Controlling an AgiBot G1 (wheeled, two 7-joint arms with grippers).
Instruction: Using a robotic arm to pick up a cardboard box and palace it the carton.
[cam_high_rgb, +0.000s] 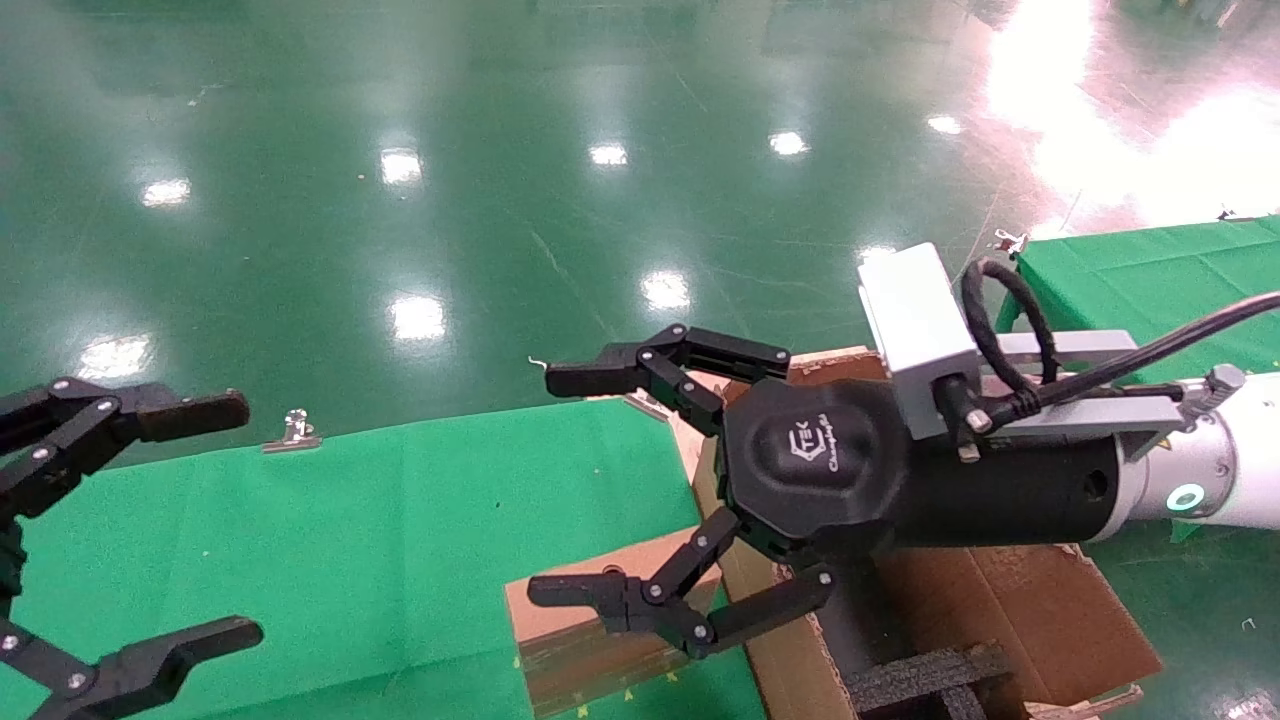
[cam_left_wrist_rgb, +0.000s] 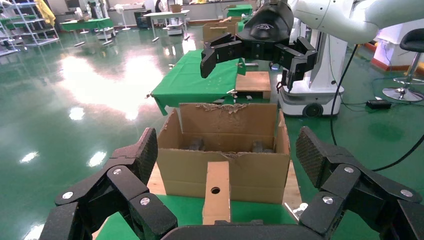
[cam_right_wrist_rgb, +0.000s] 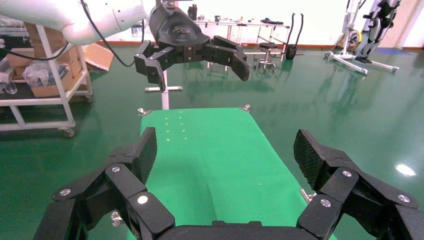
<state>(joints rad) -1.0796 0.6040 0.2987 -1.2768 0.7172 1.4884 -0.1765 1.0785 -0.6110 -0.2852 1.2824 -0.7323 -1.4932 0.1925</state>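
Note:
The slim brown cardboard box (cam_high_rgb: 585, 640) sits on the green cloth right beside the carton (cam_high_rgb: 1010, 610). The carton is large, with torn flaps and black foam inserts (cam_high_rgb: 925, 678). My right gripper (cam_high_rgb: 540, 485), on the white arm (cam_high_rgb: 1215, 465), is open and empty, with its lower finger just above the box. My left gripper (cam_high_rgb: 245, 518) is open and empty over the table's left end. In the left wrist view, the box's narrow holed side (cam_left_wrist_rgb: 216, 172) faces up, with the carton (cam_left_wrist_rgb: 225, 150) behind it. The box is out of the right wrist view, which shows my right gripper (cam_right_wrist_rgb: 226, 152) open.
The green-clothed table (cam_high_rgb: 350, 540) is held by metal clips (cam_high_rgb: 293, 432) at its far edge. A second green table (cam_high_rgb: 1150, 280) stands at the right. Glossy green floor lies beyond. Another robot's base (cam_left_wrist_rgb: 310, 95) stands behind the carton.

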